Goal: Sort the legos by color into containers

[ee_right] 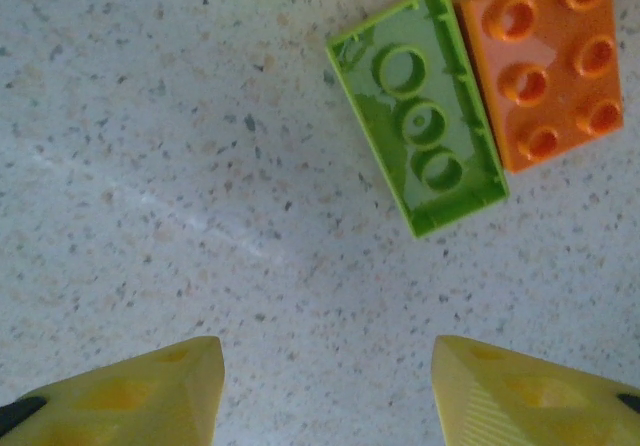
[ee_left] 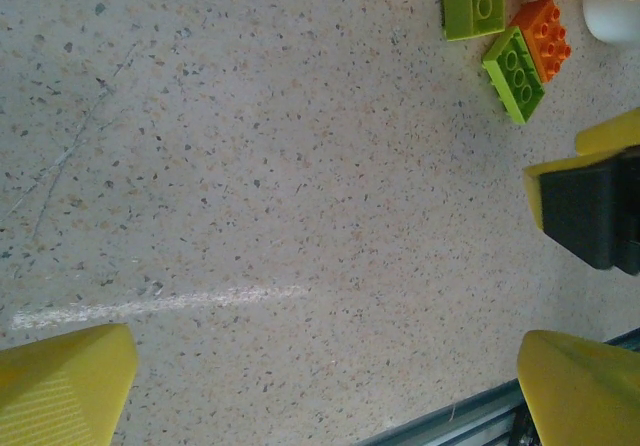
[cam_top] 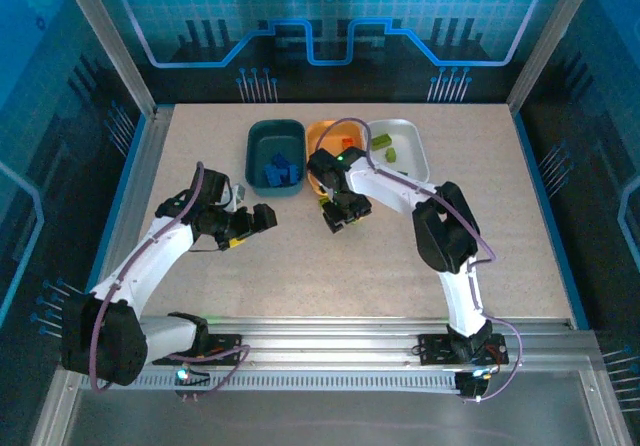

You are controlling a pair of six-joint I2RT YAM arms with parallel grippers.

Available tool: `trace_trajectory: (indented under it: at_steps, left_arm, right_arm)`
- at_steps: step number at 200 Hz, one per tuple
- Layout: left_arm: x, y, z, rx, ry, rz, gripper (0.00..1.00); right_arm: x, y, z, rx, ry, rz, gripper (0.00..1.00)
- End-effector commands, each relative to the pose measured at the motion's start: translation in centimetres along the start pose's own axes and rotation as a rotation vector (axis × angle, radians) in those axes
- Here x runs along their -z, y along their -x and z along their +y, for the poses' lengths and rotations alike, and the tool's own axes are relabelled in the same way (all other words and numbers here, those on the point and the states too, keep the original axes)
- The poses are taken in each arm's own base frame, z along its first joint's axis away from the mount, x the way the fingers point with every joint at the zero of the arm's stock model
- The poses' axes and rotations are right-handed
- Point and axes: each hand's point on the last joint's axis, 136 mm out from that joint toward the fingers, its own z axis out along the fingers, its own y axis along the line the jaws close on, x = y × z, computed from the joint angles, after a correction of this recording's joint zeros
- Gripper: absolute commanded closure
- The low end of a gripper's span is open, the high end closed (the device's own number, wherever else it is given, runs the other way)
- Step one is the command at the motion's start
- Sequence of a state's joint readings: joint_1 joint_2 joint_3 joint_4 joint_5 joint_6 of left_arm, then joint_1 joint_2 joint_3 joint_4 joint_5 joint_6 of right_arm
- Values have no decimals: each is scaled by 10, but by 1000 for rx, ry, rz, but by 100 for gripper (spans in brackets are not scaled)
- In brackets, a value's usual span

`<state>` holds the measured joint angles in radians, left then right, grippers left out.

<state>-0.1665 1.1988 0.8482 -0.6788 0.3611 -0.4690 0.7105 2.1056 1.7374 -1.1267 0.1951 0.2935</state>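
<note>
Legos still to sort lie just ahead of my right gripper [ee_right: 325, 391], whose jaws stand parted and empty: an upturned lime green brick [ee_right: 420, 111] touches an orange brick [ee_right: 545, 61]. I judge this the picking step; next I must centre over one brick and close. My left gripper [ee_left: 320, 386] hangs wide, empty. Farther off wait the teal tub [cam_top: 252, 151], orange tub [cam_top: 322, 131] and white tub [cam_top: 420, 156].

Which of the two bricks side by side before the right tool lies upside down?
The green brick: its hollow underside with three round tubes faces up, while the orange brick beside it shows its studs.
</note>
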Motion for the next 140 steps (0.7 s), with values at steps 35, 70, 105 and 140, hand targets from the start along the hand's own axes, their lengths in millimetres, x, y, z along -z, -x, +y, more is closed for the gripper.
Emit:
trace_trajectory:
  at_steps: [35, 70, 105, 140]
  left_arm:
    - [6, -8, 0, -18, 2, 29, 1]
    - [6, -7, 1, -22, 6, 31, 1]
    - [3, -8, 2, -20, 6, 34, 1]
    - [-2, -7, 3, -9, -2, 37, 1]
  right_arm:
    - [-19, 26, -1, 41, -42, -13, 42]
    - [-29, 25, 2, 42, -36, 20, 43]
    - [-32, 10, 12, 39, -5, 51, 46]
    - [-17, -9, 34, 41, 61, 58, 49]
